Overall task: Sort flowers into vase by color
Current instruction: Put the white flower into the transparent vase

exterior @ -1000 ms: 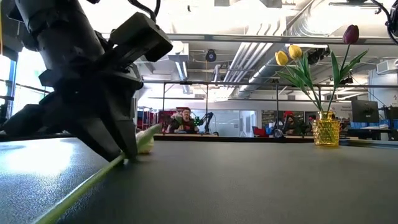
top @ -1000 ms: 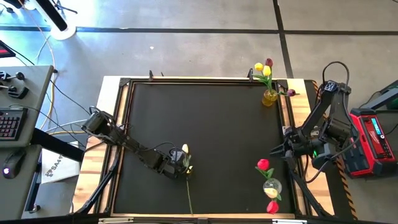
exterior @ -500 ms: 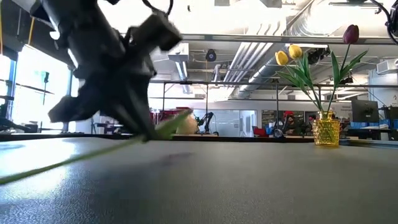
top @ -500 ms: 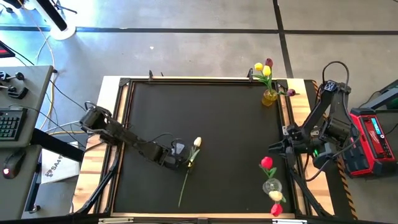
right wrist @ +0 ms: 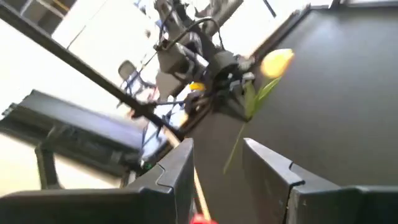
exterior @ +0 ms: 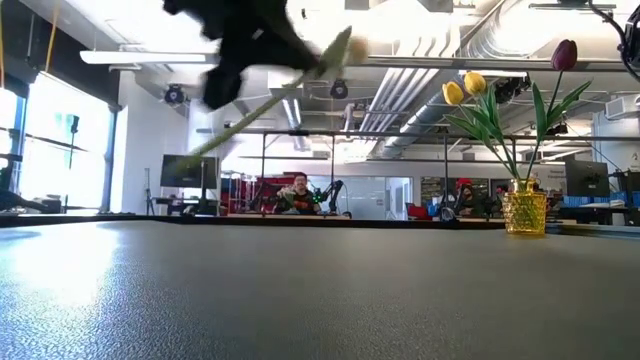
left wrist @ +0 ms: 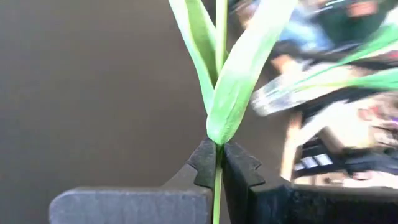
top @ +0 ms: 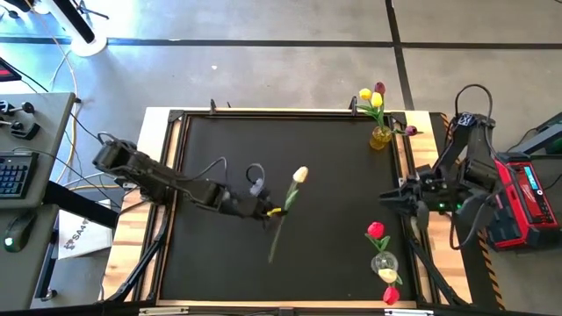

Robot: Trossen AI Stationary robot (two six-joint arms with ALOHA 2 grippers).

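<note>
Tulip now lifted, stem pinched

Your left gripper is raised off the surface, fingers pinched together; your right gripper waits with fingers parted.

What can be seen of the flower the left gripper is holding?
The flower is an artificial tulip with a cream-yellow bud, a long thin green stem and narrow green leaves, plastic or fabric by the look. The left gripper is shut on its stem just below the leaves, as the left wrist view shows. The low view shows it lifted clear of the black table and tilted, bud higher than the stem's free end. Nothing else touches it.
</note>
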